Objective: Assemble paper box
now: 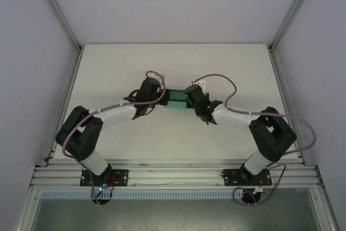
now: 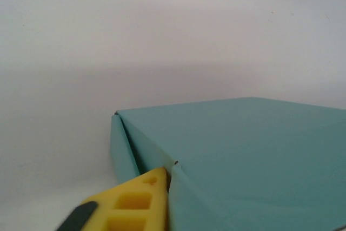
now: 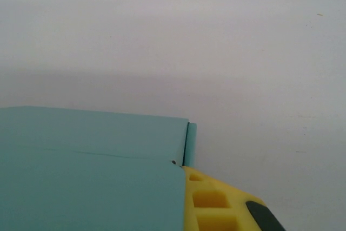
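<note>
Your small flat teal-green card box point(image 1: 175, 101) lay folded up near the middle of the white tabletop point(image 1: 173, 63), directly between the two arms. The left arm point(image 1: 116, 114) reached its left end and the right arm point(image 1: 238, 117) its right end. On the left wrist camera, one yellow piece of the left fingers point(image 2: 138, 201) sat against the box point(image 2: 243, 155) at a corner of its end wall. The right fingers point(image 3: 216, 204) mirrored that at the box's point(image 3: 92, 166) other end. You couldn't tell whether either pair was clenched or released, since the box hid the rest.
</note>
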Controlling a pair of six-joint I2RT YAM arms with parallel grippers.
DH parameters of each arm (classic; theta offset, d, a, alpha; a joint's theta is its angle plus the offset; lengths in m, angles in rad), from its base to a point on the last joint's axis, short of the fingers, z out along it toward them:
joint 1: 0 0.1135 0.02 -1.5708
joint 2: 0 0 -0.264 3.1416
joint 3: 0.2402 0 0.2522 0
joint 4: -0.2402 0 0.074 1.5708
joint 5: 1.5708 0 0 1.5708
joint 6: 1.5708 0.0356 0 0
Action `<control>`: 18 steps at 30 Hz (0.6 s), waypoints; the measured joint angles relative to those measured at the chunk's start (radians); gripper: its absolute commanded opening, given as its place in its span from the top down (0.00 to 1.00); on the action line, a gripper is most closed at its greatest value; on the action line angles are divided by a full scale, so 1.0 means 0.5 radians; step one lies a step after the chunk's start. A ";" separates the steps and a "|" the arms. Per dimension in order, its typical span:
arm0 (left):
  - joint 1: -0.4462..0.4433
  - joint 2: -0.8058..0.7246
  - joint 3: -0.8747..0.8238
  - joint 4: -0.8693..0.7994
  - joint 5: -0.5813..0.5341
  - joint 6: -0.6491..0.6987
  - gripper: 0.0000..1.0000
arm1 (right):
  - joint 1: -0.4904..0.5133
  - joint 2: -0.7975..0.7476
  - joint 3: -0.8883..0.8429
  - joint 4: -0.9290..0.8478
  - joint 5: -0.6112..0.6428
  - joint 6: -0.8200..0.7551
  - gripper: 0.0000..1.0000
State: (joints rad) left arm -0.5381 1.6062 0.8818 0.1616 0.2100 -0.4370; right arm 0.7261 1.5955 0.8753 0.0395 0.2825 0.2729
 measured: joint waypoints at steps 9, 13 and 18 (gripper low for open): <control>-0.051 -0.176 -0.018 -0.150 0.045 0.031 0.24 | 0.054 -0.047 -0.057 0.060 0.021 -0.056 0.92; -0.064 -0.272 -0.013 -0.266 0.047 0.034 0.00 | 0.066 -0.060 -0.086 0.104 0.018 -0.080 0.92; -0.063 -0.397 0.003 -0.450 -0.002 0.032 0.00 | 0.066 -0.060 -0.123 0.164 0.018 -0.099 0.92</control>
State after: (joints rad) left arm -0.5697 1.4075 0.8833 -0.0635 0.2092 -0.4210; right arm 0.7589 1.5658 0.8139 0.1215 0.2916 0.2234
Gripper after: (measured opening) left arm 0.997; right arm 0.087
